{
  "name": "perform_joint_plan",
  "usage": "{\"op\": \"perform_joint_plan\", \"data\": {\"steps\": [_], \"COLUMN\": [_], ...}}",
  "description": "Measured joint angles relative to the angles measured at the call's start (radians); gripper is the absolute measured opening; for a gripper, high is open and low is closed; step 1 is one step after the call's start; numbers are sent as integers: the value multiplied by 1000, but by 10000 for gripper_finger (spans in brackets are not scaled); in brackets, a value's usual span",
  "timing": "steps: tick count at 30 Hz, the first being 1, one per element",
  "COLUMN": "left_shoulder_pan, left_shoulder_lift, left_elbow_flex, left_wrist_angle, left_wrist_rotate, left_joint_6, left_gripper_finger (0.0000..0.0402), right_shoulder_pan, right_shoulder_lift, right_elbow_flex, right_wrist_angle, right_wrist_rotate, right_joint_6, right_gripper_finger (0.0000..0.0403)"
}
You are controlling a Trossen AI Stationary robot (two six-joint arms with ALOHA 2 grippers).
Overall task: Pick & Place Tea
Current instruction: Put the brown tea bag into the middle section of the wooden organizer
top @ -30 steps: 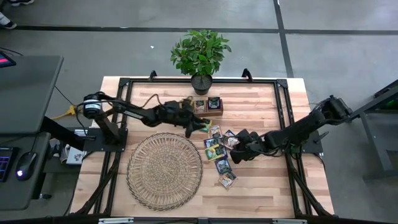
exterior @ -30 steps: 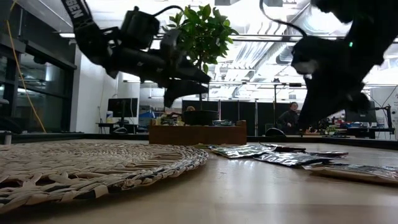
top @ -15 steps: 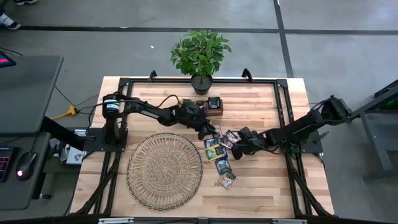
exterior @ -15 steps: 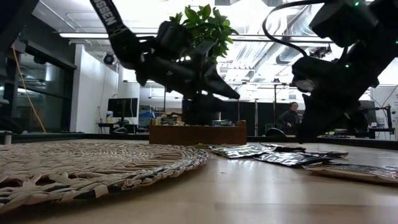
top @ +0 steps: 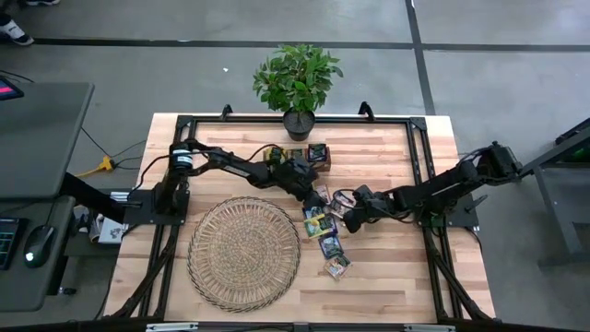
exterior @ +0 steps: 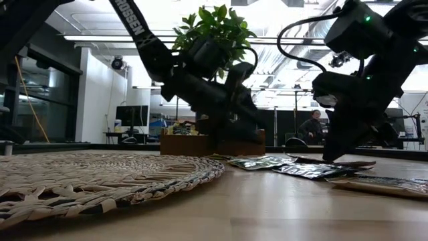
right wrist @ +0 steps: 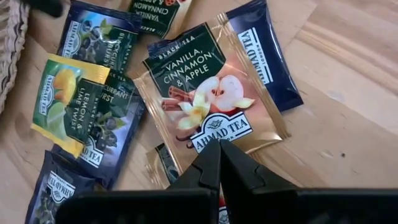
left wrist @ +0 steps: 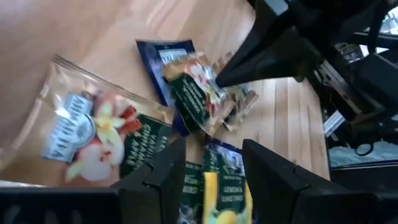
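Note:
Several tea sachets lie in a loose pile right of the round wicker mat. One pale sachet, labelled vanilla, cinnamon and apple, lies on top of a navy one. My right gripper is shut at that sachet's edge; in the high view it is at the pile's right side. My left gripper is open just above a yellow lemon sachet and a navy one. It reaches in from the table's left. My right gripper pinches the vanilla sachet at the middle of the edge by its brand name, between its two shut fingertips. The fingers slant down from the table's right. The sachet's edge is tilted up at the fingers. Its other end rests on the sachets below.
A small wooden tray with sachets in it stands behind the pile. A potted plant is at the far edge. The mat covers the near left of the table. Bare wood lies right of the pile and along the near edge.
My left gripper has swung from near the tray toward the table's right edge and down, rolling as it went. It now stands low over the sachet pile. My right gripper has sunk a little onto the pile's right side.

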Motion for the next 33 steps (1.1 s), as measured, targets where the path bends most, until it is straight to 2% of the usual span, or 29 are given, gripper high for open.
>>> {"op": "perform_joint_plan", "data": {"steps": [8, 12, 17, 33], "left_shoulder_pan": [-27, -31, -29, -49], "left_shoulder_lift": [62, 74, 75, 74], "left_elbow_flex": [91, 154, 221, 270], "left_wrist_angle": [-8, -128, -276, -413], "left_wrist_rotate": [6, -21, -121, -197], "left_joint_6": [-67, -87, -86, -184], "left_gripper_finger": [156, 156, 156, 156], "right_shoulder_pan": [-12, -12, -12, -12], "right_shoulder_lift": [0, 0, 0, 1], "right_elbow_flex": [0, 0, 0, -1], "right_wrist_angle": [-2, 0, 3, 33], "right_wrist_rotate": [-17, -29, -35, -40], "right_joint_6": [-20, -28, -30, -42], "right_gripper_finger": [0, 0, 0, 0]}}
